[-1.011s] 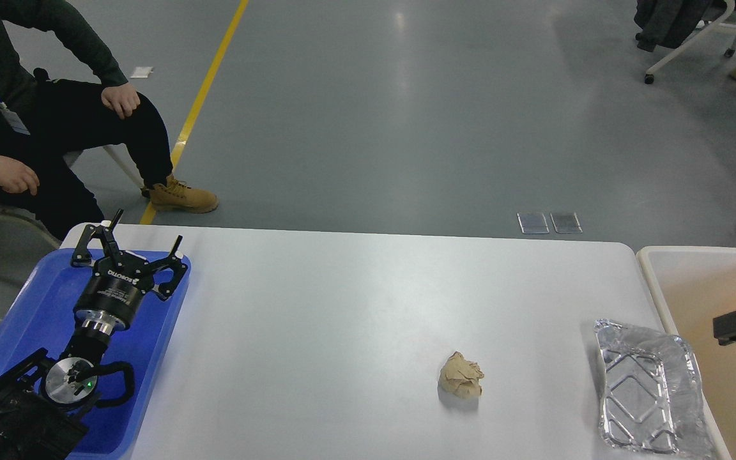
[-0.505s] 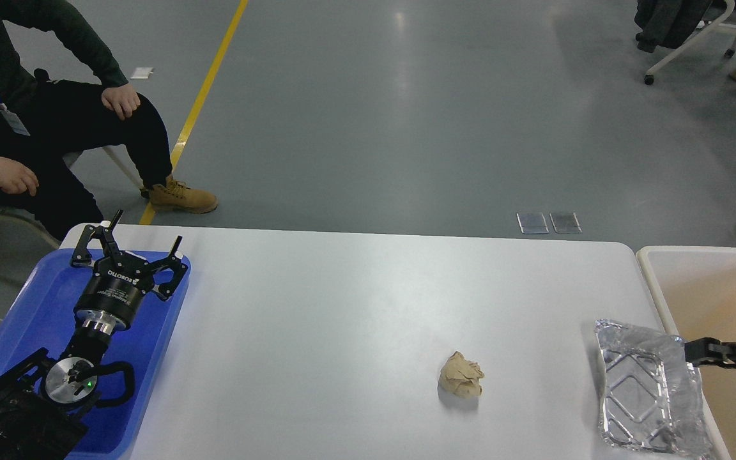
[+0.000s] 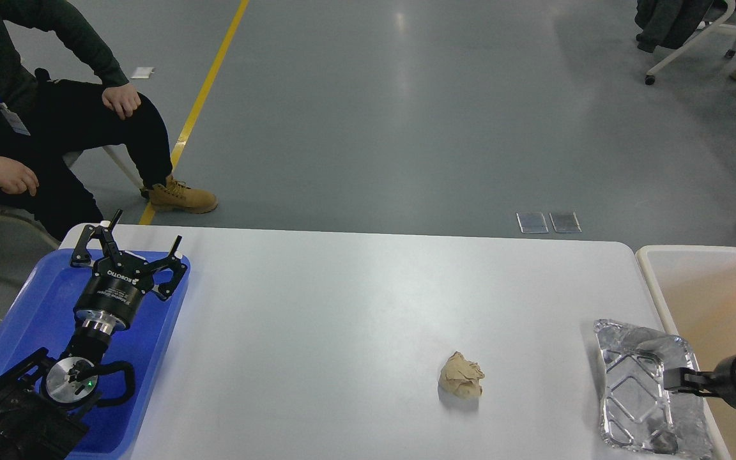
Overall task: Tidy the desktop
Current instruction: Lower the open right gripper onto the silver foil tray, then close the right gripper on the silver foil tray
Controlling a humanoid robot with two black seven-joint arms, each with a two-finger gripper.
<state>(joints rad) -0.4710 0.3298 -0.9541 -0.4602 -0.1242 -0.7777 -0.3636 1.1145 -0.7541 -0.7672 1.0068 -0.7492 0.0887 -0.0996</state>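
Note:
The white-grey desktop [image 3: 342,306] carries a crumpled brown paper ball [image 3: 461,375] right of centre and an empty foil tray [image 3: 630,402] at its right edge. My left gripper [image 3: 141,239] is open and empty, hovering over the far end of the blue tray [image 3: 29,313] at the desk's left side. My right gripper [image 3: 674,378] comes in from the right edge. Its dark finger [image 3: 684,378] reaches over the foil tray's right rim. Its fingers cannot be told apart.
A beige, white-rimmed bin [image 3: 706,281] stands just right of the desk, beside the foil tray. A seated person [image 3: 55,115] is beyond the desk's far left corner. Chairs stand far back right.
My right gripper has moved down and left, from over the bin to the foil tray's right rim. The left arm, paper ball and foil tray have not moved.

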